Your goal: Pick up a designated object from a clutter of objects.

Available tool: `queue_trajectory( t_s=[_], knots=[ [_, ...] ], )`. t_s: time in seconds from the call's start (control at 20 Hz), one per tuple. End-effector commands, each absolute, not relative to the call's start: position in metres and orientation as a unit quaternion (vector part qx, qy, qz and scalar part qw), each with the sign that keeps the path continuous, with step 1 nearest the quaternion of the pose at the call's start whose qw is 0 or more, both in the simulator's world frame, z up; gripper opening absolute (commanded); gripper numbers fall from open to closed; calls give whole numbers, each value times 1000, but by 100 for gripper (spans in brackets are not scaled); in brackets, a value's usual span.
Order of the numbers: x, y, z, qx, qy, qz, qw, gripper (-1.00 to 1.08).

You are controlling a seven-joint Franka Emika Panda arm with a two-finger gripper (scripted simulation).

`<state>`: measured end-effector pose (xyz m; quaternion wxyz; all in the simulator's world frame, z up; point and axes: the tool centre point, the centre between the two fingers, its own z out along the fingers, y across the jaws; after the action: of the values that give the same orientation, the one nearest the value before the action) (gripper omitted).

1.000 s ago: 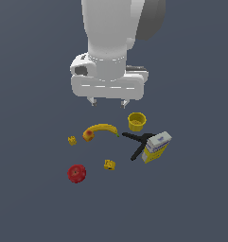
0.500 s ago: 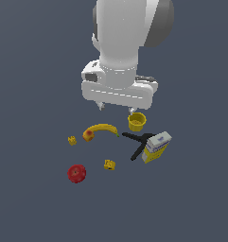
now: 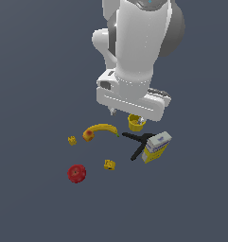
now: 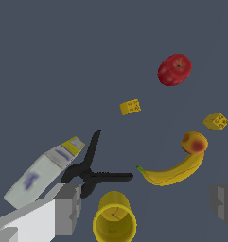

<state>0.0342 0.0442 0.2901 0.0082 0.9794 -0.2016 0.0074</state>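
The designated object, a yellow-and-white carton box (image 3: 156, 147) with a blue logo, lies at the exterior view's right end of the clutter of objects; it also shows as the box (image 4: 39, 175) in the wrist view. A black clamp (image 3: 136, 143) rests against its side. My gripper (image 3: 128, 116) hangs open above the yellow cup (image 3: 135, 123), off the box toward the exterior view's left. In the wrist view the grey fingers (image 4: 68, 208) stand wide apart with nothing held between them, and the cup (image 4: 114, 220) is below them.
A banana (image 3: 102, 129) with a small peach-coloured fruit (image 3: 88, 135) at its end lies left of the cup. One tiny yellow brick (image 3: 72, 140) (image 3: 109, 164) and a red round fruit (image 3: 76, 173) sit further toward the exterior view's left; another such brick lies in front of the banana.
The arm has moved toward the exterior view's right and come lower, from above the banana to over the cup. No object has moved.
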Motion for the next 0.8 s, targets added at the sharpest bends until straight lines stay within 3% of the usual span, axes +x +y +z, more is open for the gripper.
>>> queue_trajectory(
  t_s=[0.0,0.75],
  knots=[
    [37,54,285,974,-226,7,8,100],
    [49,110,251,932,-362,6,5,100]
  ],
)
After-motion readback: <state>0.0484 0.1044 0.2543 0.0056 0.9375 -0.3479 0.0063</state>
